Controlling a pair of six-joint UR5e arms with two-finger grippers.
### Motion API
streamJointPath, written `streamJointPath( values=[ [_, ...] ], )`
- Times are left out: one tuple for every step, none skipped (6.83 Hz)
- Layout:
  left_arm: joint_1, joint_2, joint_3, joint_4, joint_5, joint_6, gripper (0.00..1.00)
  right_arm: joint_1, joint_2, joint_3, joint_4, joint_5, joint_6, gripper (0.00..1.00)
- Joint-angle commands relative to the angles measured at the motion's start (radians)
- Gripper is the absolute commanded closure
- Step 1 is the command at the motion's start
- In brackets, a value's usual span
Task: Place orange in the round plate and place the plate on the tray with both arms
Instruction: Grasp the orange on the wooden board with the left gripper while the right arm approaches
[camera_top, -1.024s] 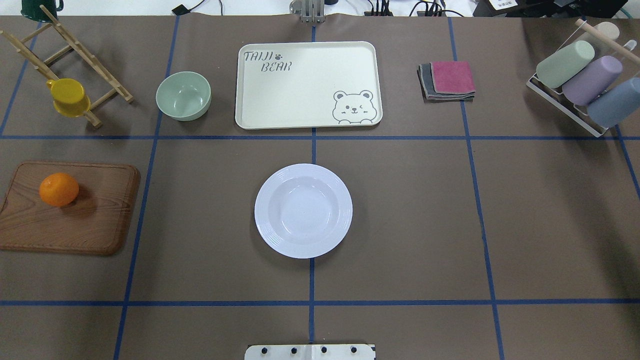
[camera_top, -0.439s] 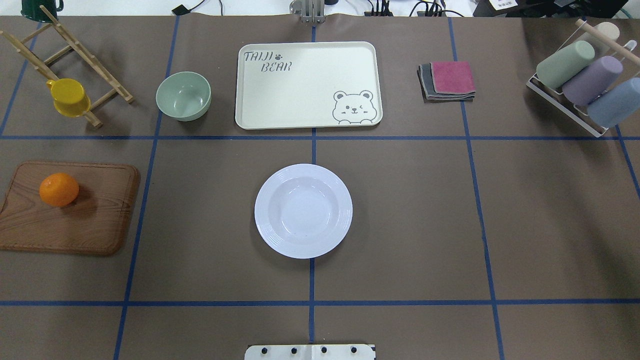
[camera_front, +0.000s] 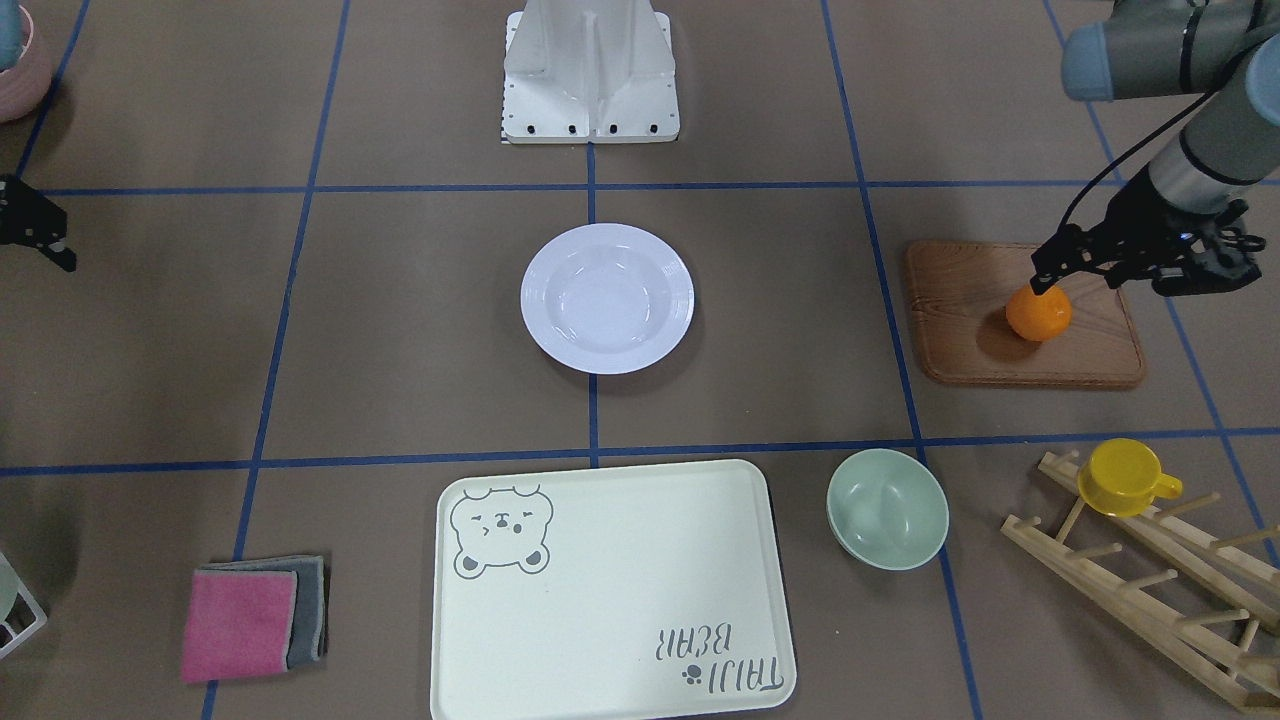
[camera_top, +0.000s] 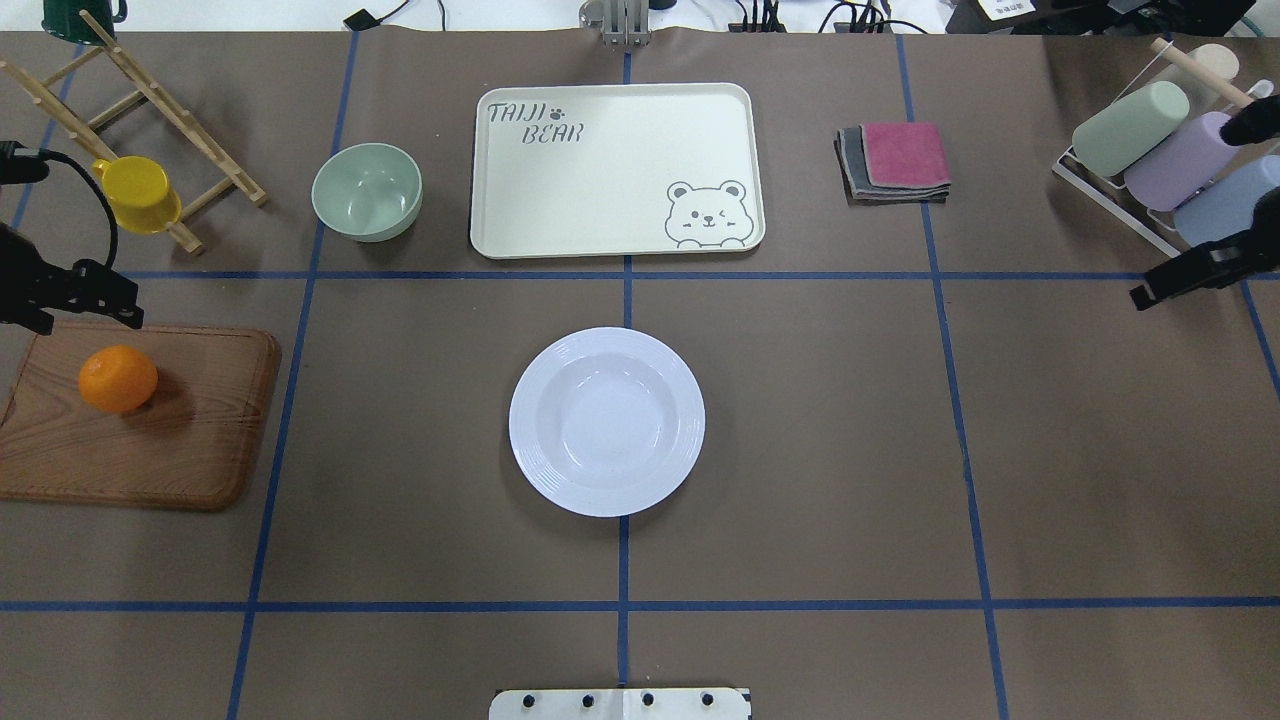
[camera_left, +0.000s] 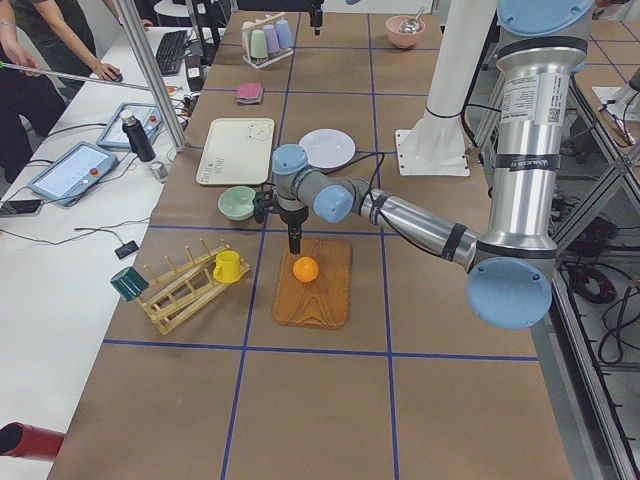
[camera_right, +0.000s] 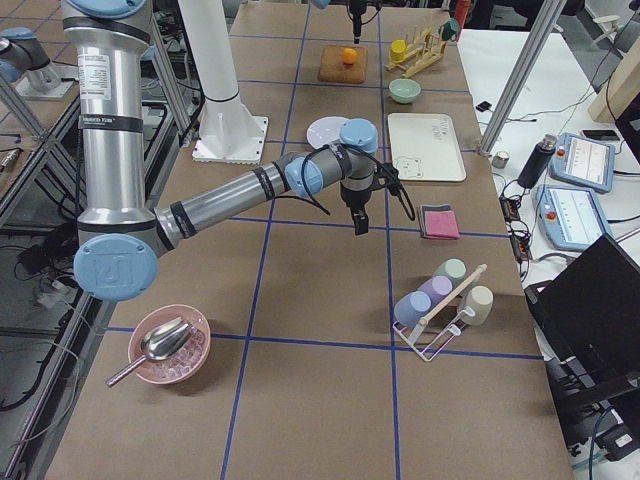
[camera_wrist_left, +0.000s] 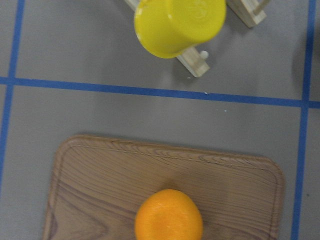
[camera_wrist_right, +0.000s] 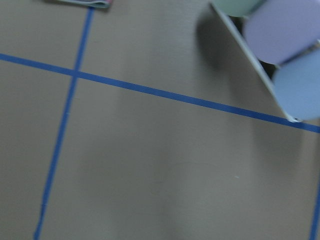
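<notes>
Overhead exterior: left gripper (camera_top: 122, 308) apparently half cropped

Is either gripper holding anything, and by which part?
Nothing is held. The small bright-orange fruit lies free on the brown wooden board, apart from the left gripper; the right gripper is empty.

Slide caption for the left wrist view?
Small round orange fruit on brown wooden board, yellow plastic cup on pale wooden rack beyond.

I look down on my table (camera_top: 800, 450), papered brown and crossed by blue tape lines (camera_top: 800, 605). In the left-side view a white desk (camera_left: 60, 260) runs along the left edge, with an aluminium post (camera_left: 150, 70) at upper left.
</notes>
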Motion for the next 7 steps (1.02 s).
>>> streamJointPath(
  values=[
    [0.024,0.054,0.038,-0.124,0.017,0.002,0.01,-0.139,0.147,0.009,-0.001,-0.001,0.201,0.0],
    [0.022,0.094,0.078,-0.184,0.017,0.082,0.01,-0.208,0.207,0.004,-0.002,-0.015,0.28,0.0],
    [0.022,0.09,0.133,-0.236,0.015,0.078,0.01,-0.263,0.242,0.004,-0.002,-0.045,0.318,0.0],
    [0.024,0.089,0.155,-0.256,0.033,0.066,0.01,-0.273,0.245,0.001,-0.002,-0.047,0.318,0.0],
    [0.027,0.076,0.161,-0.261,0.034,-0.006,0.01,-0.276,0.245,0.001,-0.002,-0.047,0.318,0.0],
    [0.038,0.046,0.16,-0.278,0.032,-0.079,0.01,-0.276,0.245,0.001,-0.002,-0.047,0.318,0.0],
    [0.042,0.043,0.163,-0.276,0.03,-0.082,0.01,-0.276,0.241,0.001,-0.002,-0.047,0.318,0.0]
  ],
)
